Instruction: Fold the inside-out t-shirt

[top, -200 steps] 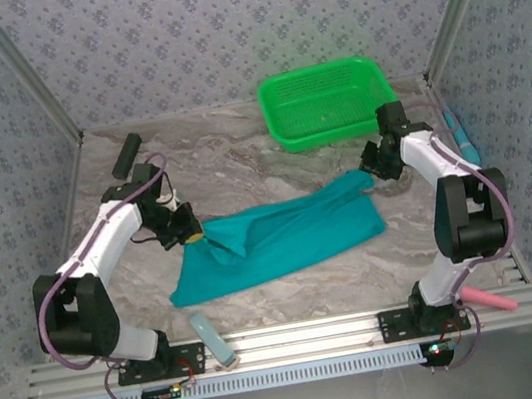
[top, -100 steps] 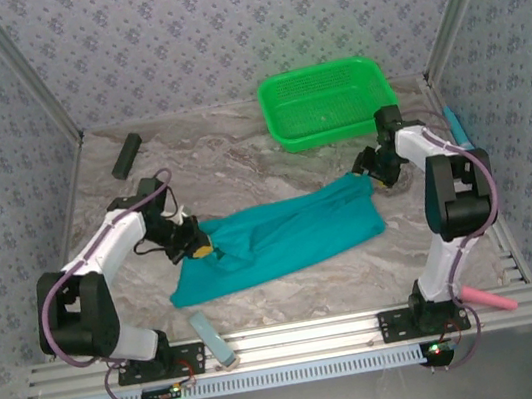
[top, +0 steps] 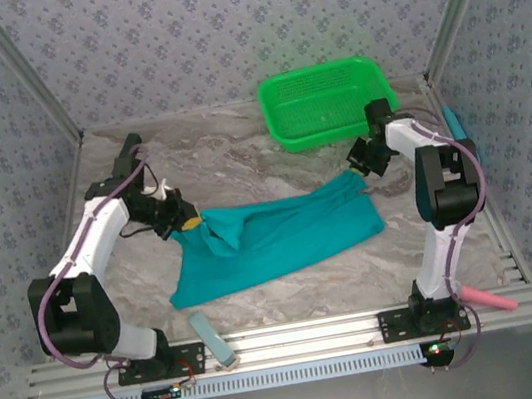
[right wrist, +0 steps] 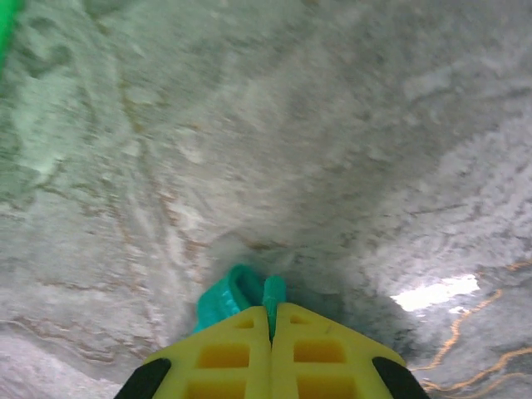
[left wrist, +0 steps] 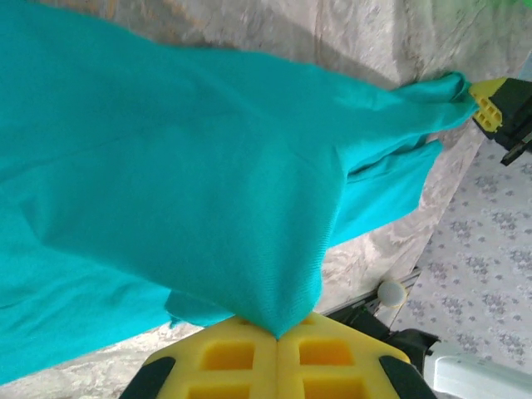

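Both ends of the t-shirt (top: 287,237) are pinched, from what I see. My left gripper (top: 189,225) is clamped on a bunched fold at its left end. The shirt stretches across the middle of the marble table (top: 240,163). My right gripper (top: 357,171) is clenched on the far right corner, near the green basket (top: 274,122).

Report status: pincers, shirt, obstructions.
Left pincer shut on t-shirt. Right pincer shut on its opposite end. T-shirt stretched between them. Green basket close behind right pincer.
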Available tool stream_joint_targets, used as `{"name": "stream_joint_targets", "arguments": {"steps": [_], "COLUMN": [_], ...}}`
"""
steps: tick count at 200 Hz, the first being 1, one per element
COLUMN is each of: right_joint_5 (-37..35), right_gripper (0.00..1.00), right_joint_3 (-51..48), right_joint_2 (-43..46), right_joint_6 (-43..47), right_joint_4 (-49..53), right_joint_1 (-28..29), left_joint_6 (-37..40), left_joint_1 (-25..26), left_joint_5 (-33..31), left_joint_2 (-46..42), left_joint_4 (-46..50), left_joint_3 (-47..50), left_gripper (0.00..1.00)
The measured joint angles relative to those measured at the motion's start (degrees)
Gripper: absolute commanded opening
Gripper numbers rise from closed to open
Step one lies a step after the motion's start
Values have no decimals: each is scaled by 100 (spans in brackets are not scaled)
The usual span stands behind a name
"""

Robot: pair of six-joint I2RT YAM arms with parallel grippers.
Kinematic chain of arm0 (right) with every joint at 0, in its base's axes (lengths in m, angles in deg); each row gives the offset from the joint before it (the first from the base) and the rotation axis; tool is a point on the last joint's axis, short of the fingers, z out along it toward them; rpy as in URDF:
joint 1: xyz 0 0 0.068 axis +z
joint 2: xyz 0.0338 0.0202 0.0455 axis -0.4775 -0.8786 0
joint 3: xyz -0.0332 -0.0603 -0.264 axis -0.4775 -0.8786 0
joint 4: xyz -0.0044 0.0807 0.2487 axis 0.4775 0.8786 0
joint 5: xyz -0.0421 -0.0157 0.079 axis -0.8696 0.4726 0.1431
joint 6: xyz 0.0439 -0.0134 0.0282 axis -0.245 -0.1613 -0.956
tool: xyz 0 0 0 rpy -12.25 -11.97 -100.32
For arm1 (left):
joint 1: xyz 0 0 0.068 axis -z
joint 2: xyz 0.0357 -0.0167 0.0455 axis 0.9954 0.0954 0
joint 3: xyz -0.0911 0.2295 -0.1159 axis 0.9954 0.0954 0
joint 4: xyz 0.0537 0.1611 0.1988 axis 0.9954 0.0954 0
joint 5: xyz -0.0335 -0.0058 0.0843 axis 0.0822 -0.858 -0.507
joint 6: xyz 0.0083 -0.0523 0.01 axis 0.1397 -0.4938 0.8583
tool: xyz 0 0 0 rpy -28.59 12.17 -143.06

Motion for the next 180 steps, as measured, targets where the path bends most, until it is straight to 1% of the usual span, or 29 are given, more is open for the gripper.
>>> {"name": "stream_joint_targets", "arguments": {"steps": [33,69,88,109,125,160,180], "right_joint_5": [-522,-1650,-1838,-1856,-1878,-1886,-1996], "right_gripper": [0,0,0,0,0,0,0], "right_joint_3": [431,780,719,227,-319,-1679,-2409], "right_joint_2": [9,22,98,400,785,1969,2664], "right_joint_6": [-275,-411,-435,-431,-431,-647,-876], "right_joint_4": [-205,-538,-839,-1355,-1646,-1919,-1912], "right_joint_1": [212,636,793,822,809,841,1038], "left_joint_6": [63,61,61,70,129,214,166], "left_joint_1": [-254,-411,-461,-525,-560,-560,-560], "left_joint_5": [0,-2,0,26,105,289,490], "left_joint_2": [247,332,361,348,249,-437,-905], "left_joint_4": [-66,-304,-385,-433,-472,-258,-138], "left_joint_3": [-481,-656,-658,-619,-374,616,1316], "left_gripper": [0,0,0,0,0,0,0]}}
